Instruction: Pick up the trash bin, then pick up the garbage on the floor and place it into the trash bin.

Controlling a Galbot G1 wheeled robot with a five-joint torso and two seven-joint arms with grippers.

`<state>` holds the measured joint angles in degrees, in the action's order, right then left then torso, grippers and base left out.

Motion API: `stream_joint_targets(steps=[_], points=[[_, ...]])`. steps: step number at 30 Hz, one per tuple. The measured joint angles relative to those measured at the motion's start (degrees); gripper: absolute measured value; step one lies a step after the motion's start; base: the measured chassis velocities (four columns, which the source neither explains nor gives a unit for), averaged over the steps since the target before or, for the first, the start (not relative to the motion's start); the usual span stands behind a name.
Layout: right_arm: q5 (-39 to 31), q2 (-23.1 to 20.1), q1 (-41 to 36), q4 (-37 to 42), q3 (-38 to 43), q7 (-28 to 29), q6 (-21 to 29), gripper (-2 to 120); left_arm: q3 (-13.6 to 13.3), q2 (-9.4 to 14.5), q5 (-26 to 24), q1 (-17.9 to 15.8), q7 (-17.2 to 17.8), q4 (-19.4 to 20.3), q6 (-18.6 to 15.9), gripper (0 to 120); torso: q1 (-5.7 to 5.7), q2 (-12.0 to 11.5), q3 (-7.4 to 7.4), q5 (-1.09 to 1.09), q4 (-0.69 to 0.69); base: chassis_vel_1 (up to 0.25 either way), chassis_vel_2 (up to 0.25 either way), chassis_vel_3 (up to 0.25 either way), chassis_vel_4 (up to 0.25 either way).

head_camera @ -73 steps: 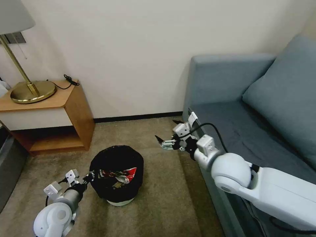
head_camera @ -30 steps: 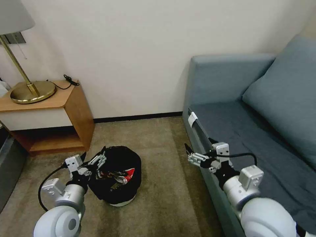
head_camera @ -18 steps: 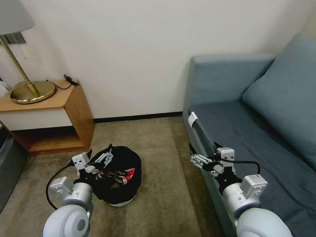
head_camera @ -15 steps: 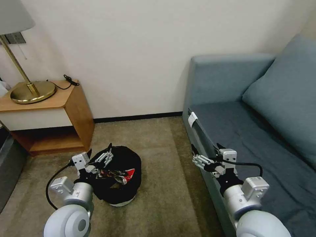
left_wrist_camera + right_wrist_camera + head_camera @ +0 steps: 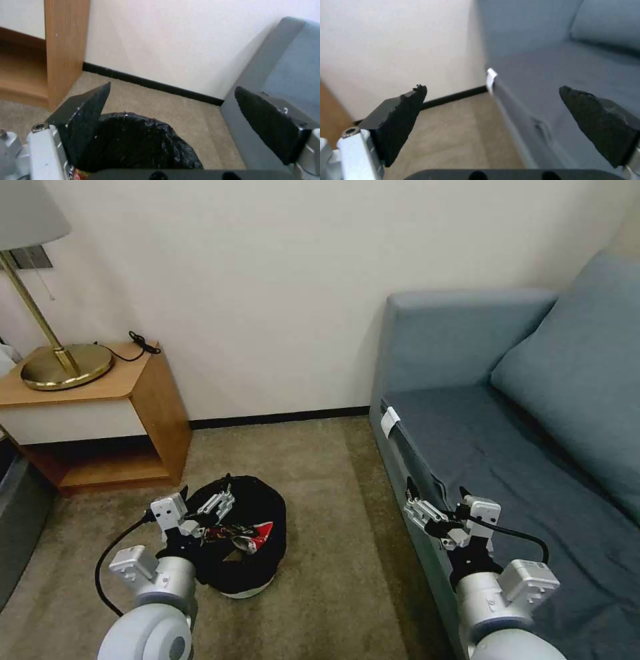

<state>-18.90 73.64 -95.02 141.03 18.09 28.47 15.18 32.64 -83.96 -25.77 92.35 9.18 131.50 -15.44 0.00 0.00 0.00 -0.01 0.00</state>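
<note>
Head view has the sofa [image 5: 533, 460] as anchor: left of it on the carpet stands the bin [image 5: 243, 553] with red-and-white garbage [image 5: 253, 533] inside, left gripper [image 5: 217, 499] spread above its rim, right gripper [image 5: 419, 505] spread at the sofa's front edge.

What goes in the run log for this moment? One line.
left gripper: open, over bin rim | right gripper: open, by sofa edge | garbage: in bin

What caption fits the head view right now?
Open left gripper over the litter-filled trash bin; open right gripper beside the blue sofa.
</note>
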Motion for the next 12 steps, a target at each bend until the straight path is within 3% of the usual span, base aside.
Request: stream_joint_targets(steps=[12], points=[[4.2,0.2,3.8,-6.2,4.2,-0.7,-2.7,100,-0.5,0.6,5.2,0.1,-0.6,-1.0,1.8,100,0.0,0.0,0.0,0.01,0.0,0.0,0.0,0.0,0.0]])
